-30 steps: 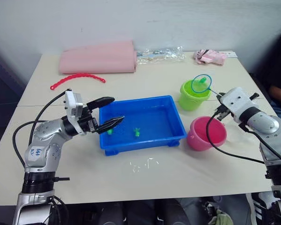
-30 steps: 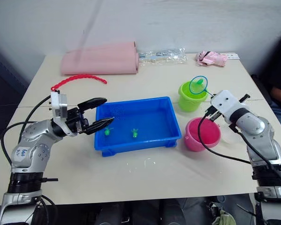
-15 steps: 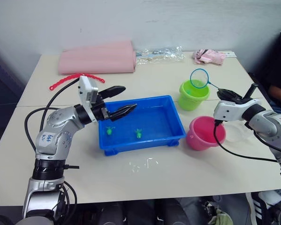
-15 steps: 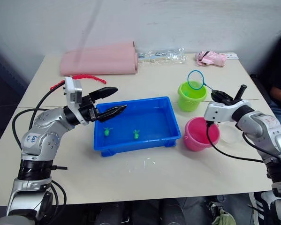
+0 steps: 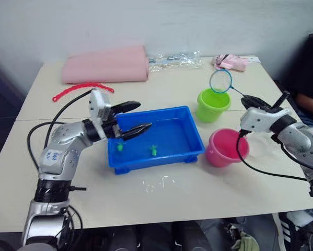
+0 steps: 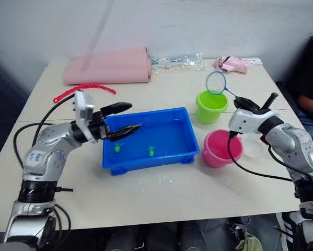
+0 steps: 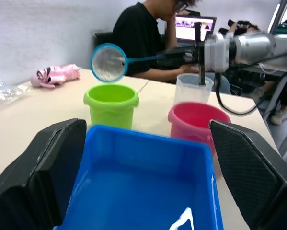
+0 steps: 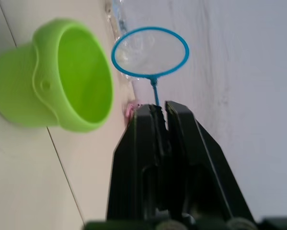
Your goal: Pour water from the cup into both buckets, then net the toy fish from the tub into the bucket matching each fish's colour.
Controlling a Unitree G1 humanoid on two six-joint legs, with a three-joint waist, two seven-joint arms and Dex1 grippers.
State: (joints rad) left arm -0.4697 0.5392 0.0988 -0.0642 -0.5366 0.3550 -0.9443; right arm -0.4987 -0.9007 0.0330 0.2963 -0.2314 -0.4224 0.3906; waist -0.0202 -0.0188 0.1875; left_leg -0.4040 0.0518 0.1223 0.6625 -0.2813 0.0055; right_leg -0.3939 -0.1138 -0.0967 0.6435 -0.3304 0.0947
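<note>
The blue tub (image 5: 169, 123) sits mid-table with two small green toy fish (image 5: 154, 150) (image 5: 119, 147) in it. My left gripper (image 5: 145, 115) hangs open over the tub's left end, holding nothing. My right gripper (image 5: 248, 99) is shut on the thin handle of the net (image 5: 220, 81), whose blue hoop hovers just above the far rim of the green bucket (image 5: 213, 104). The pink bucket (image 5: 225, 148) stands right of the tub. The clear cup (image 7: 193, 88) stands right of the pink bucket. In the right wrist view the net (image 8: 149, 51) shows no fish in it.
At the table's back lie a pink rolled mat (image 5: 105, 64), a red toothed strip (image 5: 83, 89), a clear plastic bag (image 5: 174, 58) and a pink cloth toy (image 5: 231, 63). Water drops (image 5: 159, 184) lie in front of the tub. A person (image 7: 148, 38) sits at the right.
The net has risen out of the green bucket and now hovers above its rim. My left gripper has moved from the tub's left edge to over its water.
</note>
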